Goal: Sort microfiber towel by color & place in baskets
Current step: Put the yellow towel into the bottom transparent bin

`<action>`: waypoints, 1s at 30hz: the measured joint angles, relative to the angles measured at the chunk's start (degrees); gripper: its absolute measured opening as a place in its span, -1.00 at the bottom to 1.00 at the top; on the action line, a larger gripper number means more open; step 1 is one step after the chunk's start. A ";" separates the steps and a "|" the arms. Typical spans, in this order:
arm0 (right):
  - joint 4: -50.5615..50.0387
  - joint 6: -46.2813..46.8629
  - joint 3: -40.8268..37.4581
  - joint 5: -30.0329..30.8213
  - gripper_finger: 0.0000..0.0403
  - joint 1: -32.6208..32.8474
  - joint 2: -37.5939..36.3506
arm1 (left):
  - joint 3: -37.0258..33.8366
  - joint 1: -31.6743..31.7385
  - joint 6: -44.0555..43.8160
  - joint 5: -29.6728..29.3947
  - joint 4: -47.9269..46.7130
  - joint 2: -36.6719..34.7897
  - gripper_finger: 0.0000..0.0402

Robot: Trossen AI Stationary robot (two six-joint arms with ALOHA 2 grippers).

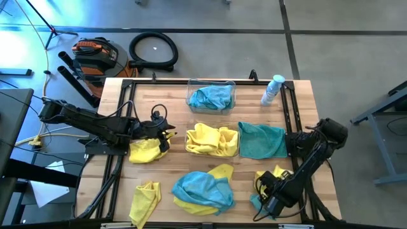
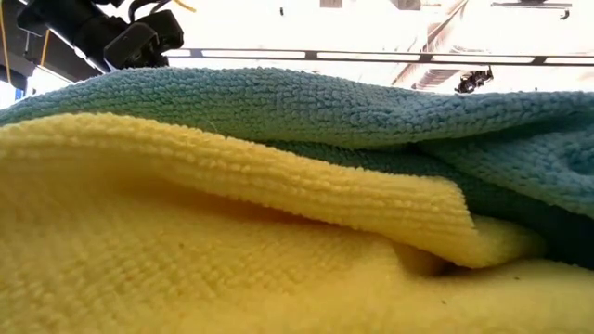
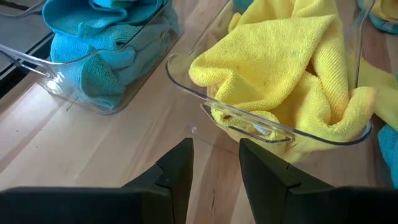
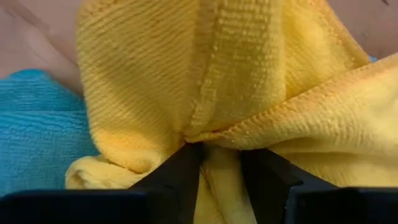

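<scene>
Two clear baskets stand mid-table. The far basket (image 1: pixel 212 97) holds teal-blue towels (image 3: pixel 93 56); the nearer basket (image 1: pixel 191 147) holds yellow towels (image 3: pixel 286 68). Loose towels lie on the table: a teal one (image 1: pixel 262 140), a yellow one (image 1: pixel 146 151), another yellow (image 1: pixel 145 200), and a teal-and-yellow pile (image 1: pixel 203 191) that fills the low view (image 2: pixel 278 186). My left gripper (image 3: pixel 214 168) is open over bare wood, just left of the yellow basket. My right gripper (image 1: pixel 264 191) is closing on a yellow towel (image 1: pixel 272 177) near the table's near right corner. My right gripper has a bunched fold (image 4: pixel 205 134) of the yellow towel between its two fingers (image 4: pixel 183 171); several layers gather there. The cloth spreads out ahead of the fingers, next to a teal towel (image 4: pixel 37 124). It is not lifted clear.
A small clear bottle with a blue cap (image 1: pixel 272 89) stands at the far right, beside the teal basket. Black frame rails (image 1: pixel 121 127) run along both table sides. Bare wood (image 1: pixel 159 102) lies left of the baskets. Hose and tools sit on the floor beyond.
</scene>
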 joint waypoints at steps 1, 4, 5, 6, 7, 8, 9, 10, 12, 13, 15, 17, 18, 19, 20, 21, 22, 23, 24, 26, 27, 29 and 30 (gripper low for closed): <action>0.27 0.08 -0.09 0.28 -0.46 0.00 -0.16 | 0.02 0.00 0.00 0.00 0.06 0.00 -0.42; 0.22 0.53 -0.23 1.50 -0.73 0.04 -1.26 | 0.02 0.00 -0.01 0.02 0.55 0.00 -0.42; -0.13 0.45 -0.28 2.23 -0.85 0.01 -1.85 | 0.02 0.00 0.00 0.04 0.75 0.00 -0.42; -0.69 0.42 -0.30 3.02 -0.92 -0.04 -2.54 | 0.02 0.00 0.00 0.04 0.76 0.00 -0.42; -1.37 0.40 -0.34 4.00 -0.95 -0.07 -3.37 | 0.02 0.00 0.00 0.04 0.75 0.00 -0.42; -2.06 0.44 -0.34 4.93 -0.93 -0.07 -4.37 | 0.02 0.00 0.00 0.06 0.79 0.00 -0.42; -2.79 0.44 -0.34 5.77 -0.91 -0.07 -5.48 | 0.02 0.00 -0.02 0.04 0.81 0.00 -0.42; -3.34 0.36 -0.34 6.61 -0.89 -0.07 -6.67 | 0.02 0.00 -0.02 0.04 0.79 0.00 -0.42; -5.57 -0.05 -0.06 8.15 -0.92 -0.04 -9.27 | 0.02 0.00 -0.02 0.04 0.81 0.00 -0.42; -7.26 -0.22 0.42 9.19 -0.95 -0.04 -10.58 | 0.02 0.00 -0.02 0.05 0.79 0.00 -0.42; -10.99 -0.86 2.14 11.84 -0.98 0.07 -13.09 | 0.02 0.00 -0.02 0.07 0.79 0.00 -0.42; -15.78 -1.04 4.48 15.28 -0.96 0.22 -14.98 | 0.02 0.00 -0.02 0.05 0.79 0.00 -0.42; -18.51 -1.31 5.89 17.10 -0.96 0.23 -15.67 | 0.02 0.00 -0.02 0.04 0.79 0.00 -0.42; -20.86 -2.21 7.36 18.98 -0.97 0.29 -16.22 | 0.02 0.00 -0.02 0.04 0.79 0.00 -0.42; -23.00 -3.09 8.88 21.08 -0.98 0.38 -16.74 | 0.02 0.00 -0.02 0.04 0.79 0.00 -0.42; -25.06 -4.18 10.45 23.64 -0.99 0.48 -17.11 | 0.02 0.00 -0.02 0.04 0.79 0.00 -0.42; -26.97 -5.45 11.92 26.34 -0.99 0.48 -17.45 | 0.02 0.00 -0.02 0.04 0.79 0.00 -0.42; -28.93 -6.69 13.39 29.24 -0.98 0.44 -17.71 | 0.02 0.00 -0.02 0.04 0.79 0.00 -0.42; -30.60 -7.78 15.01 32.14 -0.98 0.32 -17.83 | 0.02 0.00 -0.02 0.04 0.78 0.00 -0.42; -34.09 -10.79 18.70 36.91 -0.99 -0.39 -17.84 | 0.02 0.00 0.00 0.04 0.77 0.00 -0.42; -35.62 -12.25 20.53 38.60 -0.99 -0.87 -17.83 | 0.02 0.00 0.00 0.04 0.78 0.00 -0.42; -38.11 -15.78 24.26 42.16 -0.99 -2.40 -17.85 | 0.02 0.00 0.00 0.03 0.79 0.00 -0.42; -38.76 -17.77 26.09 44.14 -0.99 -3.27 -17.85 | 0.02 0.00 0.04 0.02 0.84 0.00 -0.42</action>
